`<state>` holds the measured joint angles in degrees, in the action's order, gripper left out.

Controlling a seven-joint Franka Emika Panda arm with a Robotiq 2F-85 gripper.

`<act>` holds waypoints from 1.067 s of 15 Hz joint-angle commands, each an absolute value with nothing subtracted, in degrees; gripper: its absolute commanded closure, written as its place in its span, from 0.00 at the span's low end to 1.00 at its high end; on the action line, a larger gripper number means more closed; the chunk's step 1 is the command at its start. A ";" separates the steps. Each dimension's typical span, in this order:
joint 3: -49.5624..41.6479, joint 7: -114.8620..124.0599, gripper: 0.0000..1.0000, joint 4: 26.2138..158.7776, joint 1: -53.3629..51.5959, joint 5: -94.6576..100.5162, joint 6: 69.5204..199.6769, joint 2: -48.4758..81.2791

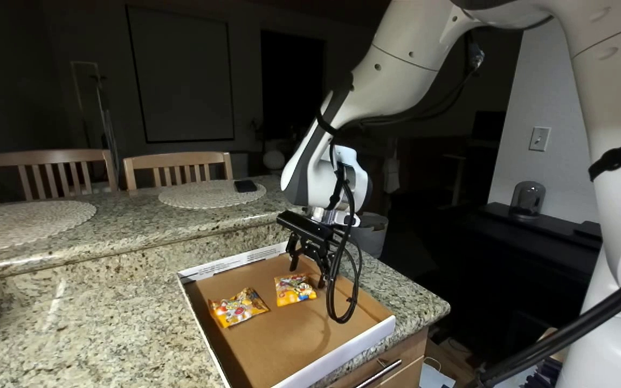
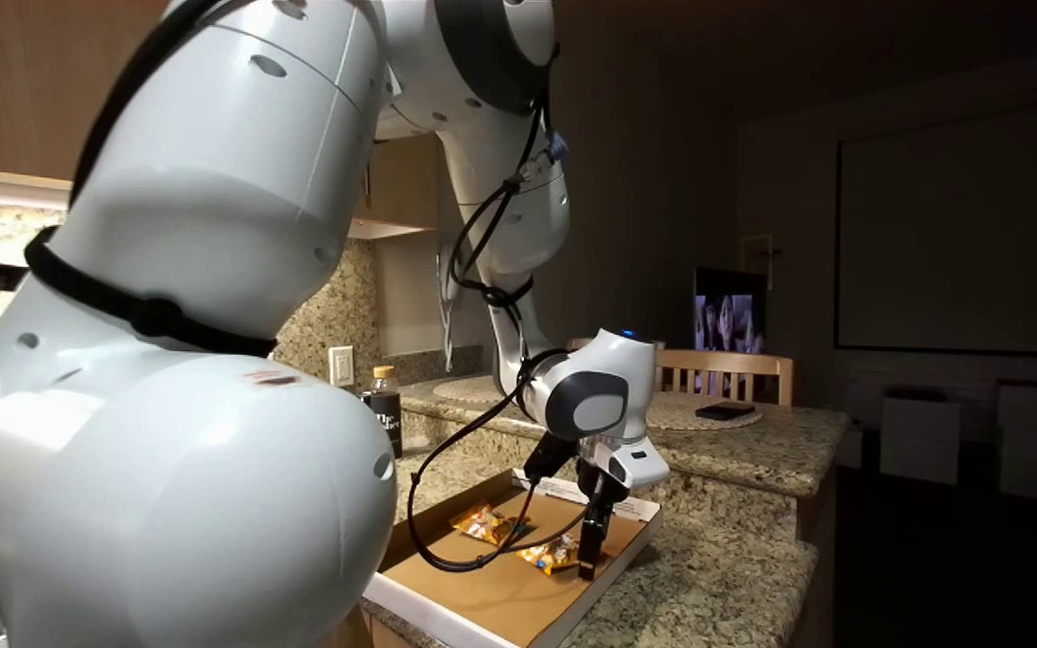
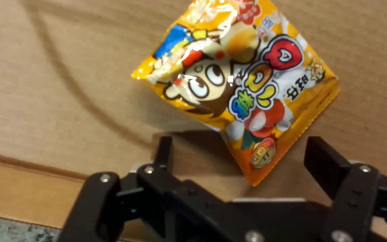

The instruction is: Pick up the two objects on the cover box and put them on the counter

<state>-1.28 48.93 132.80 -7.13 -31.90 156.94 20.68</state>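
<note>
Two orange-yellow snack packets lie in the cover box, a shallow brown tray with white sides (image 1: 337,353), shown in both exterior views (image 2: 446,621). The nearer packet (image 1: 295,291) is beside my gripper (image 1: 307,274); the farther packet (image 1: 237,308) lies to its left in that view. Both packets also show in an exterior view, the farther (image 2: 484,522) and the nearer (image 2: 547,554). In the wrist view my gripper (image 3: 240,144) is open, with one corner of the nearer packet (image 3: 233,77) between the fingers, not gripped. The speckled granite counter (image 1: 100,328) lies under and around the box.
A raised granite ledge (image 1: 127,237) runs behind the box, with round placemats (image 1: 25,221) and a dark phone (image 1: 245,186) on it. A dark bottle (image 2: 385,409) stands on the counter in an exterior view. Black cable loops (image 1: 337,302) hang beside the gripper over the box.
</note>
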 commanded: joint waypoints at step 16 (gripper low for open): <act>5.09 36.16 0.00 127.45 1.41 -46.71 146.96 23.63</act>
